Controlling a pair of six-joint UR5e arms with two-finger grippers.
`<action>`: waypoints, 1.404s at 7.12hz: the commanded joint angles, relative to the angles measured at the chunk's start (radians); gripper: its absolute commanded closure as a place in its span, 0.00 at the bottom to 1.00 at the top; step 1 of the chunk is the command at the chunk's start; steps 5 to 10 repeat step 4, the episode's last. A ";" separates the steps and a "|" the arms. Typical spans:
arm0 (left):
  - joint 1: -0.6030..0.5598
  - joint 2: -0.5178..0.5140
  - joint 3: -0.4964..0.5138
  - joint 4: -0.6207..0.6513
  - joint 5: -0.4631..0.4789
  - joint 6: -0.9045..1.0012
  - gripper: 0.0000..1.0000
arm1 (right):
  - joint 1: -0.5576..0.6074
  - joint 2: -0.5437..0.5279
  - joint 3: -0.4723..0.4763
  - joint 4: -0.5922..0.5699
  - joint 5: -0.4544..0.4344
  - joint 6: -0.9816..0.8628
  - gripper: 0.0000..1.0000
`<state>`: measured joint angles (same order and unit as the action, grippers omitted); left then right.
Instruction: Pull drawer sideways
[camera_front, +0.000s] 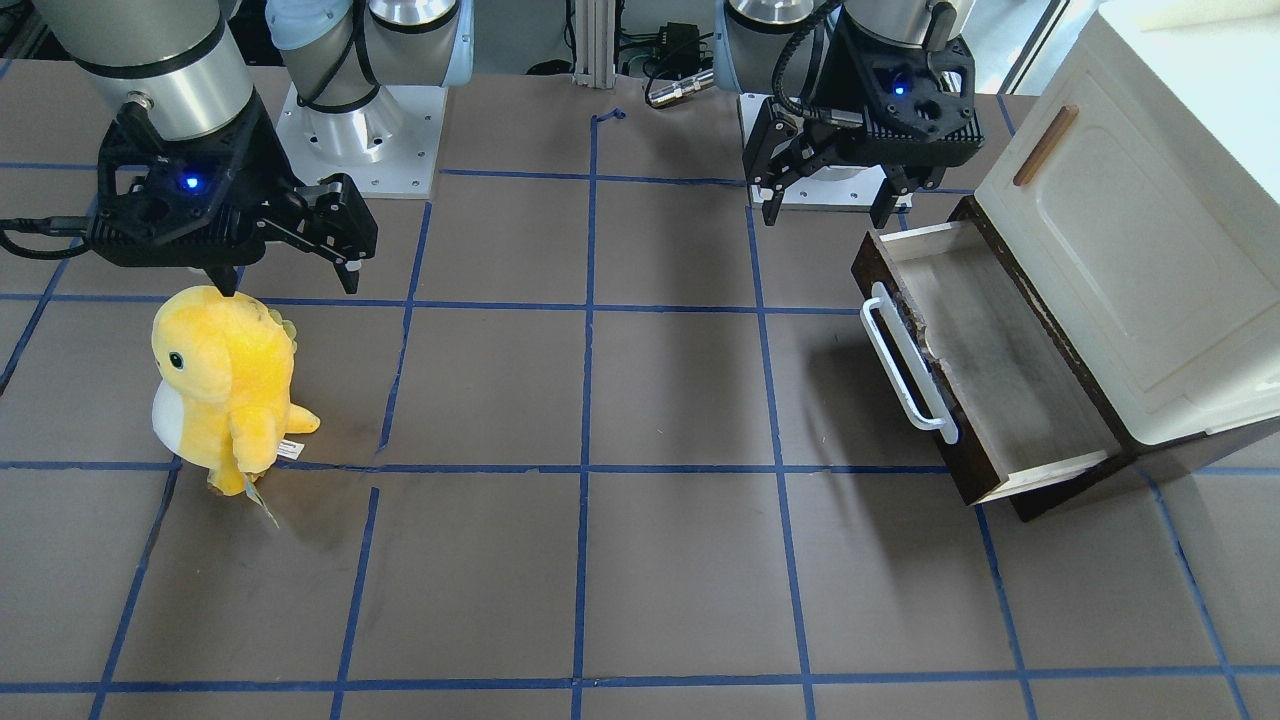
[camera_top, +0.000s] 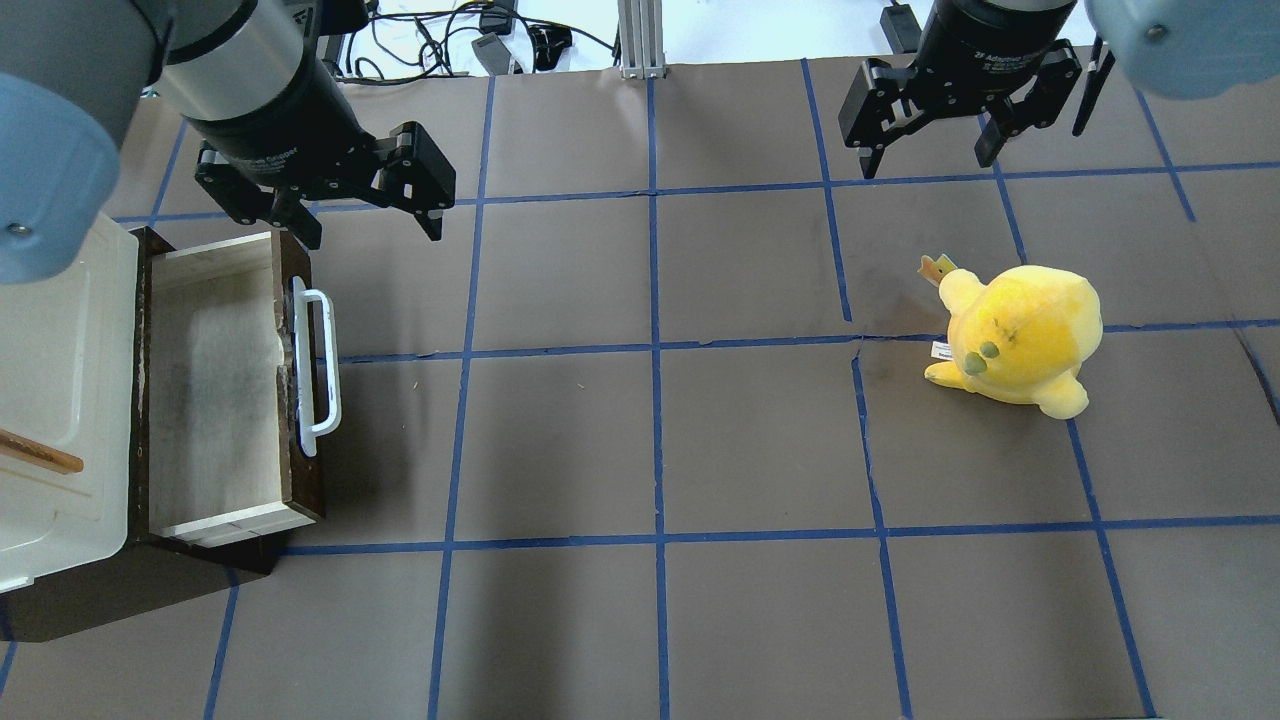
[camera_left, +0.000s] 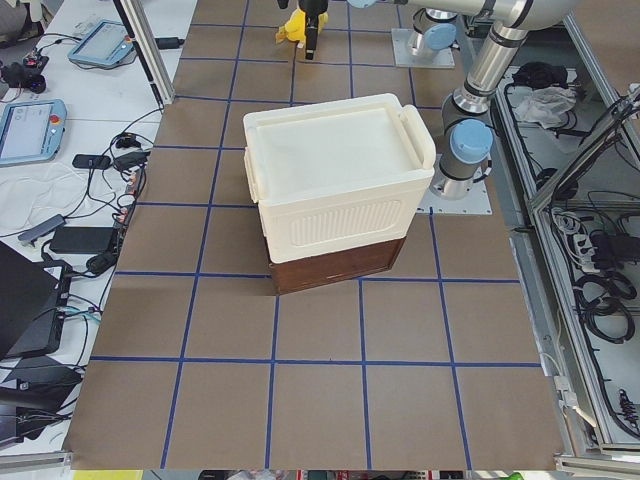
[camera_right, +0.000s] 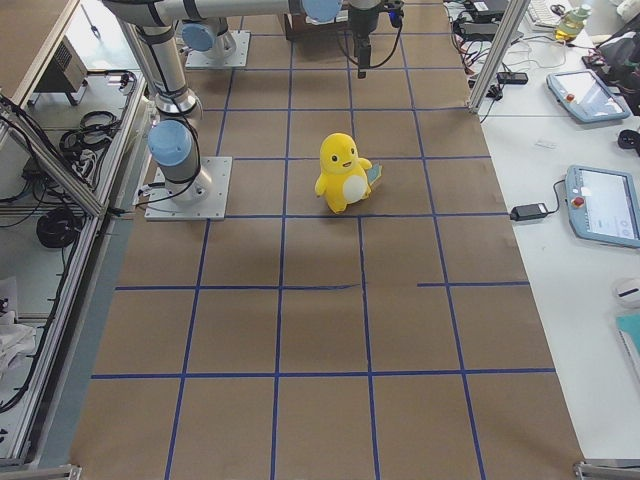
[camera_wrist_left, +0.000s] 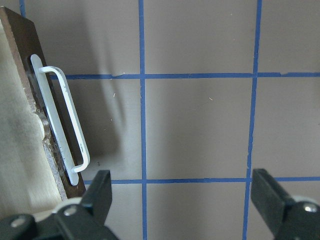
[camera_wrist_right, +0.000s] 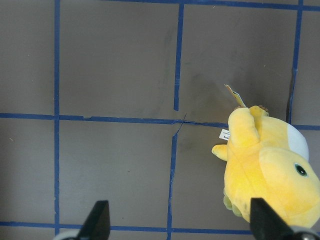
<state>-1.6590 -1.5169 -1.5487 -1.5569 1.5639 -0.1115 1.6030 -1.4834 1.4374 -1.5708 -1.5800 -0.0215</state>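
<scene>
Overhead exterior view has the drawer (camera_top: 210, 380) at the left edge of the tabletop (camera_top: 650, 450), standing well out of the dark brown base under the cream cabinet (camera_top: 50, 330), so that its pale wood tray lies open to the camera. Its dark brown front faces the middle of the tabletop and carries the white bar handle (camera_top: 320, 370), which runs along the front; the top edge of the front looks chipped near its middle. The left tool (camera_top: 372, 232) hangs above the far end of the drawer front, just beyond the handle and apart from it, its jaws spread wide with only tabletop between them. From the left wrist camera the handle shows at the left, close to one fingertip (camera_wrist_left: 100, 192) but not touching it. The right tool (camera_top: 927, 165) hangs over the far right of the tabletop, jaws likewise wide apart, gripping nothing. A yellow plush toy (camera_top: 1020, 340) stands upright near it, well apart from the drawer, beside a crossing of blue tape lines (camera_top: 655, 350)
</scene>
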 joint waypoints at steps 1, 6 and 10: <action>0.005 -0.002 -0.004 0.018 0.004 0.001 0.00 | 0.000 0.000 0.000 0.000 0.000 0.000 0.00; 0.005 -0.006 -0.007 0.034 0.004 0.006 0.00 | 0.000 0.000 0.000 0.000 0.000 0.000 0.00; 0.005 -0.006 -0.007 0.034 0.004 0.006 0.00 | 0.000 0.000 0.000 0.000 0.000 0.000 0.00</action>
